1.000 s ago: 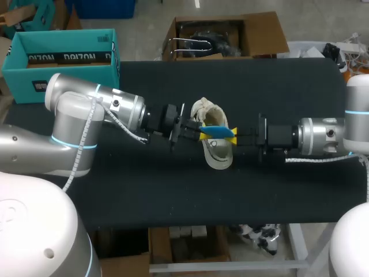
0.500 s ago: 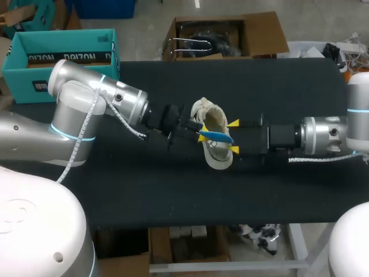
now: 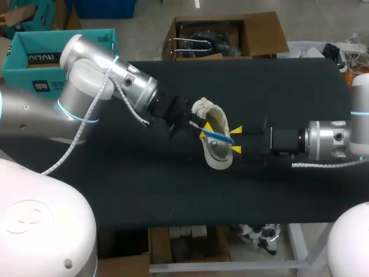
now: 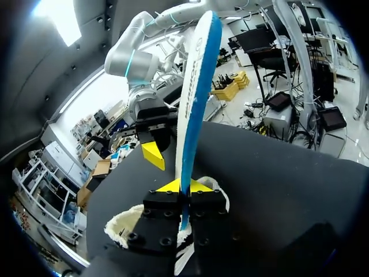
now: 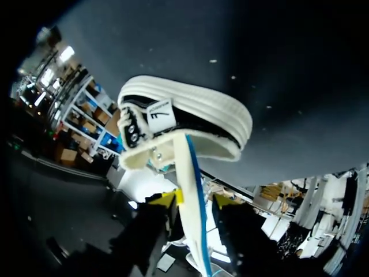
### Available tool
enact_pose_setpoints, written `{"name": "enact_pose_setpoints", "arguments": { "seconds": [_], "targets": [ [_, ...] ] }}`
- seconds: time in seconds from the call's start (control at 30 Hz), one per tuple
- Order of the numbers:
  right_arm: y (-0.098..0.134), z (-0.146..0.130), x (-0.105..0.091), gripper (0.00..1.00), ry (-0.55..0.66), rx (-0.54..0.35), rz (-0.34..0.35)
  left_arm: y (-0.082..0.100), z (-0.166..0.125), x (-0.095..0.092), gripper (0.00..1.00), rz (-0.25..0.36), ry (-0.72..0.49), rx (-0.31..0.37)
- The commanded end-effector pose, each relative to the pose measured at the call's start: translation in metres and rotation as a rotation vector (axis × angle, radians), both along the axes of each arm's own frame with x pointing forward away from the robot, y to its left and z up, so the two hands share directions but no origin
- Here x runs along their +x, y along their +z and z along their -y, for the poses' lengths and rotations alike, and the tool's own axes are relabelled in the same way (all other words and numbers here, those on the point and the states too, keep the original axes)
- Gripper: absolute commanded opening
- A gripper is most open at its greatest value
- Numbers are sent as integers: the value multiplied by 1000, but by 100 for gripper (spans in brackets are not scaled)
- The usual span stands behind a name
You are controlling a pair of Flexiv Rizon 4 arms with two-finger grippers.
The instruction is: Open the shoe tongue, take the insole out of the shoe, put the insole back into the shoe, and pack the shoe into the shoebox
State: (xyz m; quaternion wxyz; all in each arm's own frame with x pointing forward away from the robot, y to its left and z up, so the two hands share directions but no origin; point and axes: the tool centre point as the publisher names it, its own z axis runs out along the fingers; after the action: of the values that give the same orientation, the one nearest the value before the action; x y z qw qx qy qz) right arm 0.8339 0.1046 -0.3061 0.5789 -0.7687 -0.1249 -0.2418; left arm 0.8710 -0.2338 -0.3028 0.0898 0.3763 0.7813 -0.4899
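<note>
Surface [image 3: 173,190]: black, both arms over its middle.

Shoe [image 3: 214,157] [image 4: 124,222] [image 5: 190,109]: cream-white. It rests on the surface at the centre, between the two arms. In the right wrist view its long side faces the camera.

Insole [image 3: 219,137] [image 4: 196,92] [image 5: 193,173]: white with a blue face, lying slantwise over the shoe's opening. I cannot tell whether any edge still sits inside the shoe.

Left end effector [image 3: 202,131] [image 4: 185,186]: comes in from the far left and sits at the shoe's left side. Its yellow tips are pinched tight on one end of the insole, which stands out ahead of the fingers.

Right end effector [image 3: 235,141] [image 5: 196,199]: just right of the shoe. Its fingers are partly open, one tip farther away and one nearer. The free end of the insole runs between them, with a gap showing at the nearer tip, so it has no grip on it.

Shoebox [image 3: 23,75]: teal and open-topped, at the far left corner behind the left arm, well apart from the shoe.
</note>
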Motion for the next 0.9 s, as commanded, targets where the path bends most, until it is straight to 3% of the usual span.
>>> {"name": "enact_pose_setpoints", "arguments": {
  "seconds": [0.03, 0.1, 0.13, 0.2, 0.23, 0.9],
  "targets": [
    [3, -5, -3, 34, -16, -26, -3, -1, 4, 3, 0, -3, -12, 27],
    [3, -7, -2, 30, -17, -28, -3, -3, 4, 5, 0, -4, -14, 30],
    [3, -8, -1, 24, -17, -28, -3, -4, 4, 5, 0, -4, -14, 33],
    [2, -10, 1, 2, -17, -29, -4, -6, 4, 6, 0, -9, -16, 37],
    [1, -11, 2, 0, -17, -30, -4, -7, 4, 7, 0, -10, -15, 38],
    [-17, -23, 17, 0, -78, -67, 19, -21, 3, 30, 0, -30, -19, 83]
  ]
}}
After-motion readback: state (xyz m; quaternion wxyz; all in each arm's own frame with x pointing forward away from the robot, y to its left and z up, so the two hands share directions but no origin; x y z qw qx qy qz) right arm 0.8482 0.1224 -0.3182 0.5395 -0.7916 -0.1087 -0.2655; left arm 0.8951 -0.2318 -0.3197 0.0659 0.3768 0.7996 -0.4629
